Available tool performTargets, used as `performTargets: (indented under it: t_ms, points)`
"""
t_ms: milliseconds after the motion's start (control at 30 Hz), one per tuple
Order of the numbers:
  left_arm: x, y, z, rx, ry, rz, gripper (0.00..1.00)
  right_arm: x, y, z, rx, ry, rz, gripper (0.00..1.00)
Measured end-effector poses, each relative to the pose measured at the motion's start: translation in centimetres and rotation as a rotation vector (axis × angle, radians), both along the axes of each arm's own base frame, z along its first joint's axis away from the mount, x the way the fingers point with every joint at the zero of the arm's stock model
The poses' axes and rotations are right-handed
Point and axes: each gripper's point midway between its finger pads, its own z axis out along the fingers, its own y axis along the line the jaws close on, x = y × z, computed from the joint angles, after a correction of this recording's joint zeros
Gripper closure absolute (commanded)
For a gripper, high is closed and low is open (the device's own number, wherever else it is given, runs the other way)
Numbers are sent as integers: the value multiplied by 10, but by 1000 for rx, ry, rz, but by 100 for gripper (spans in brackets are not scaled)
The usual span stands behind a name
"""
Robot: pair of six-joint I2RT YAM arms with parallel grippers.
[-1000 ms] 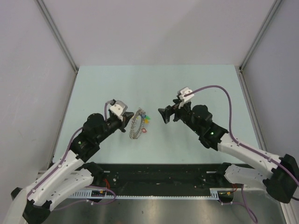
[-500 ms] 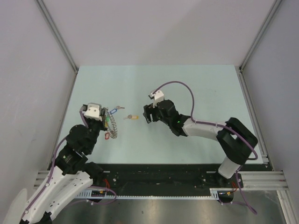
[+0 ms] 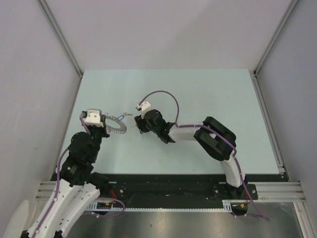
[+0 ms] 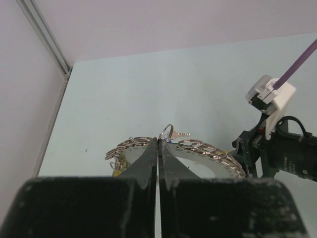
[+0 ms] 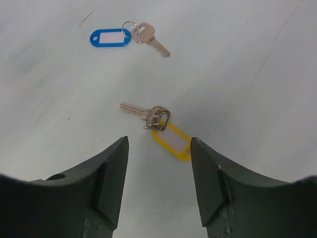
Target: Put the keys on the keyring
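Over on the left, our left gripper (image 4: 158, 148) is clamped shut on the near rim of the keyring (image 4: 203, 148). The blue-tagged key (image 5: 111, 37) lies just past the keyring's far edge. Moving right of the keyring, the yellow-tagged key (image 5: 171, 138) lies flat on the table (image 3: 198, 94), and our right gripper (image 5: 158, 148) hangs over it with its fingers partly open.
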Motion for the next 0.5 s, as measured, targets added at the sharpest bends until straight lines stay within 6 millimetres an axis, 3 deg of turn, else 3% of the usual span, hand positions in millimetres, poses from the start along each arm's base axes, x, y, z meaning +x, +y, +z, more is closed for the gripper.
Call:
performTargets:
  t_ms: [400, 500]
  points:
    - [0, -6, -1, -10, 3, -35, 100, 11, 30, -13, -16, 26, 151, 46]
    - [0, -8, -1, -11, 3, -46, 100, 13, 29, -20, -20, 61, 168, 47]
